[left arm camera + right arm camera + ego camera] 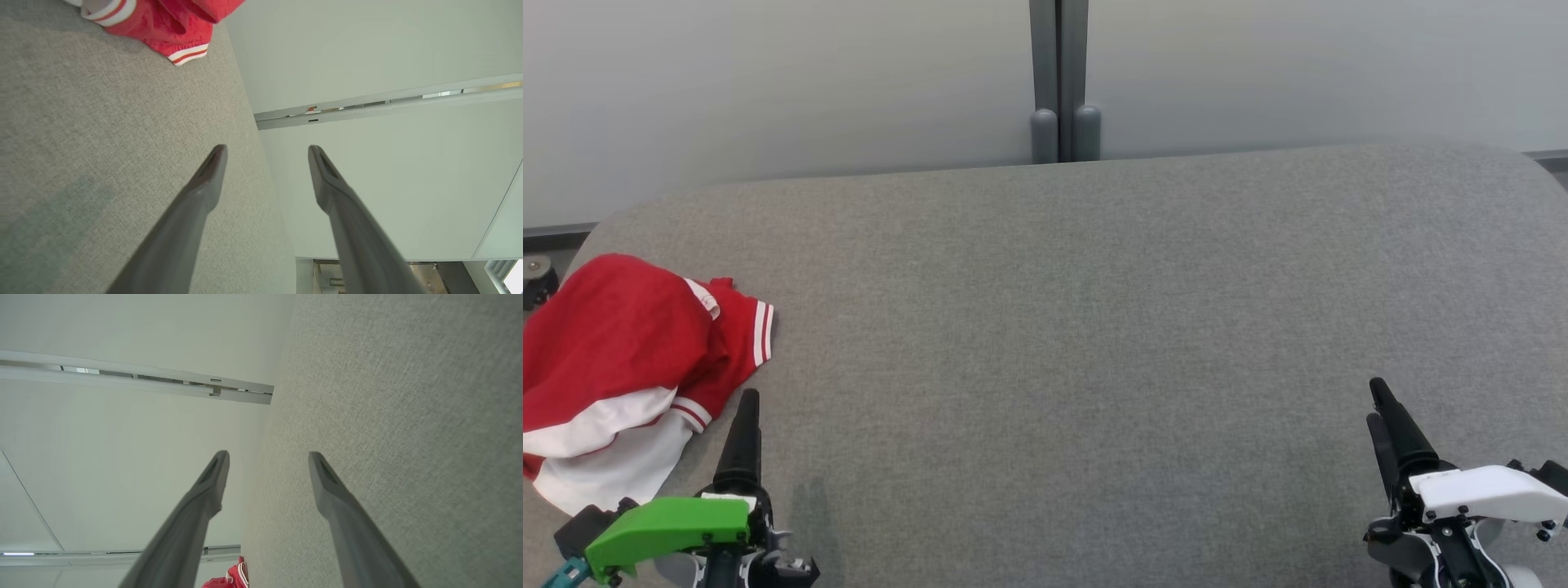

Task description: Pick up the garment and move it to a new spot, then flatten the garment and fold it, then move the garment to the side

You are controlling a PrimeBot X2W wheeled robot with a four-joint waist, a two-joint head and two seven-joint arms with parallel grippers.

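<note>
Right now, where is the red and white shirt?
In the head view, the red and white shirt lies crumpled at the left edge of the grey padded surface, just left of the left arm's jaws.

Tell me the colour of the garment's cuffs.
The cuff is white with a red stripe; left wrist view.

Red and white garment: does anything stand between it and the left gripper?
Nothing visible does. The garment lies crumpled at the left end of the grey padded surface, and only bare fabric separates it from the open left gripper beside it.
</note>
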